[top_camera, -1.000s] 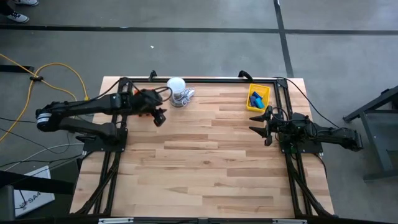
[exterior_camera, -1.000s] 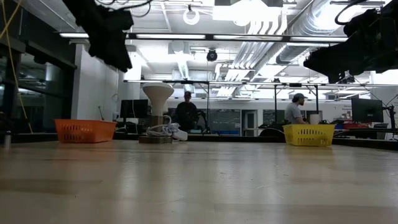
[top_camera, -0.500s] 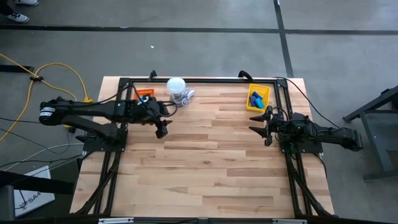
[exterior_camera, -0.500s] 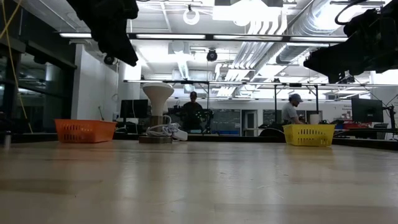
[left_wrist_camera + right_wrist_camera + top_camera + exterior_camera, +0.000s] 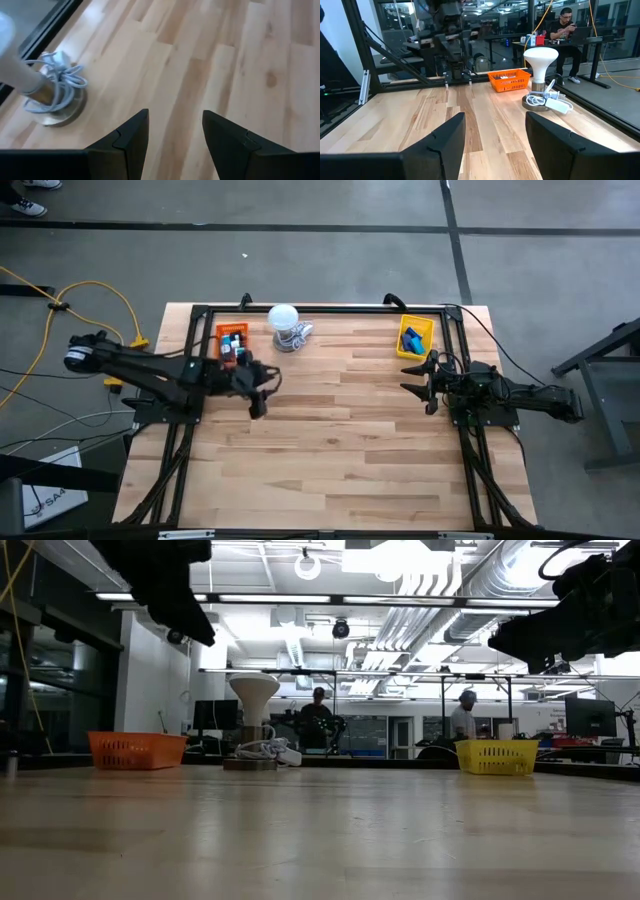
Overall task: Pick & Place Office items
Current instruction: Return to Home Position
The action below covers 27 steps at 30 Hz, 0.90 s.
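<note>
The table (image 5: 340,450) has a pale top of wooden planks, smooth and lightly glossy, ringed by a black metal frame. Two small rectangular baskets with lattice plastic walls sit along its back edge. The orange basket (image 5: 219,332) stands near the back-left corner and holds some of the office items (image 5: 232,343): tiny red, black and white bits, too small to make out further. The yellow basket (image 5: 400,350) stands near the back-right corner with flat blue and teal blocks (image 5: 412,337) lying inside it. On the same edge, nearer the orange basket, stands a white lamp (image 5: 284,320) with a round top and a narrow stem on a disc base. A pale cable (image 5: 59,82) is looped loosely around that base.

The left arm stretches in from the left edge, raised and bent at the elbow. The left gripper (image 5: 258,392) hangs above the boards just in front of the orange basket. Its dark, wedge-shaped fingers (image 5: 131,135) are spread apart with only bare wood between them.

The right arm lies folded along the right edge. The right gripper (image 5: 412,378) is raised in front of the yellow basket and points towards the middle of the table. Its fingers (image 5: 547,137) are also parted and hold nothing.
</note>
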Each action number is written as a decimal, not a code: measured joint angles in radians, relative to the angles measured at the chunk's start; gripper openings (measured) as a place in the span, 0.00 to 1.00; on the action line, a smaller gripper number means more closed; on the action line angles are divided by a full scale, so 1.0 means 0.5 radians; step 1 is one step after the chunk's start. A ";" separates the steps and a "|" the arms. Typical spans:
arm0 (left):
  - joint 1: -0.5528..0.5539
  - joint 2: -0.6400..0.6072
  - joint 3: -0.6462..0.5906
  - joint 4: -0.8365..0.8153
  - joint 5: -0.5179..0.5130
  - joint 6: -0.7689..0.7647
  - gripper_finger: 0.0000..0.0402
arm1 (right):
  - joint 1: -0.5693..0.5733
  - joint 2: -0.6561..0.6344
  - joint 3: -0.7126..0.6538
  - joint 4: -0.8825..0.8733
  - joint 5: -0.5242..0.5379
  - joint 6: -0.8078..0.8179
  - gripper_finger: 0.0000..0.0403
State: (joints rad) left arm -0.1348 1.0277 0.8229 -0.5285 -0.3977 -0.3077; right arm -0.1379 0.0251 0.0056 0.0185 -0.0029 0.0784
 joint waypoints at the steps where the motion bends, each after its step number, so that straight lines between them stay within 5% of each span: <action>1: -0.039 -0.017 -0.039 0.042 -0.007 0.000 0.44 | 0.001 0.000 0.001 0.000 0.000 0.000 0.48; 8: -0.196 -0.336 -0.410 0.392 -0.011 0.008 0.44 | 0.000 0.000 0.001 0.000 0.000 0.000 0.48; 27: -0.226 -1.347 -0.999 0.594 -0.014 0.161 0.44 | 0.000 0.000 0.000 0.000 0.000 0.000 0.48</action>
State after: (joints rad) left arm -0.2477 0.3541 0.3235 -0.2313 -0.4046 -0.2273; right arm -0.1379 0.0251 0.0055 0.0186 -0.0029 0.0784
